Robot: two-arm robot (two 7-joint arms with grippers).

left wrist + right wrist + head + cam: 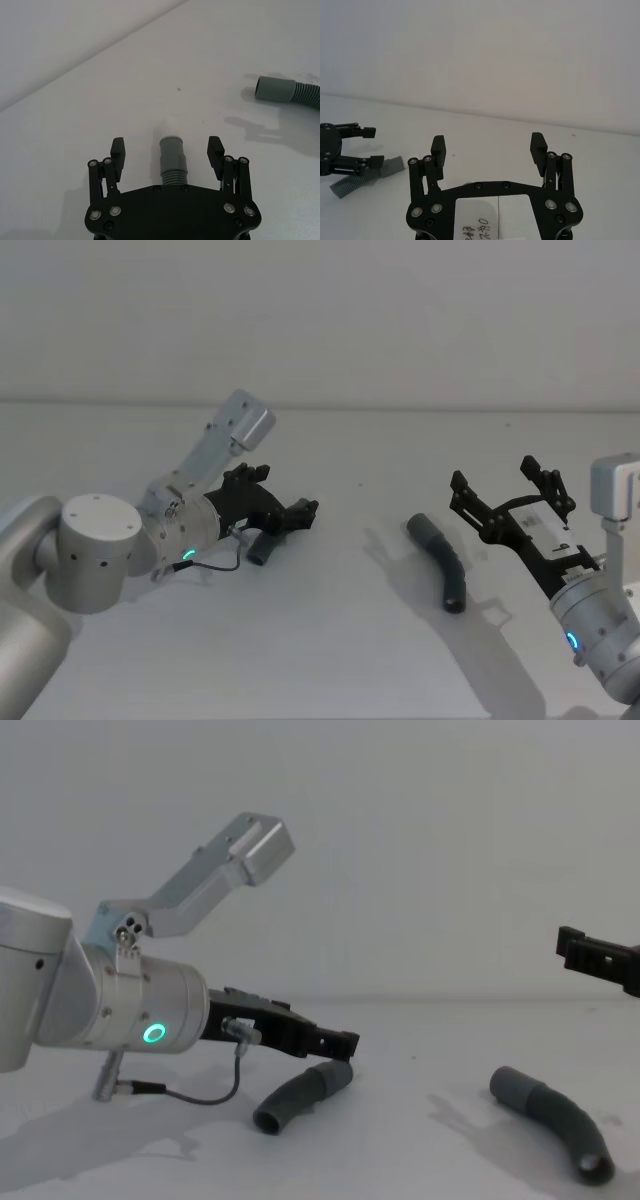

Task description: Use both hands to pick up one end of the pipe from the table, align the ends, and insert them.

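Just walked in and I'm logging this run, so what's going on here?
The left gripper is above the table, with its open fingers over the grey cuff of one hose piece, not touching it. The right gripper is raised, open and empty, near the second hose piece, which lies untouched on the table. The two pieces lie apart and nothing is joined yet.

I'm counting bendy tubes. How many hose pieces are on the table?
2. One hose piece lies beneath the open left hand; the other hose piece lies free on the table, near the right hand.
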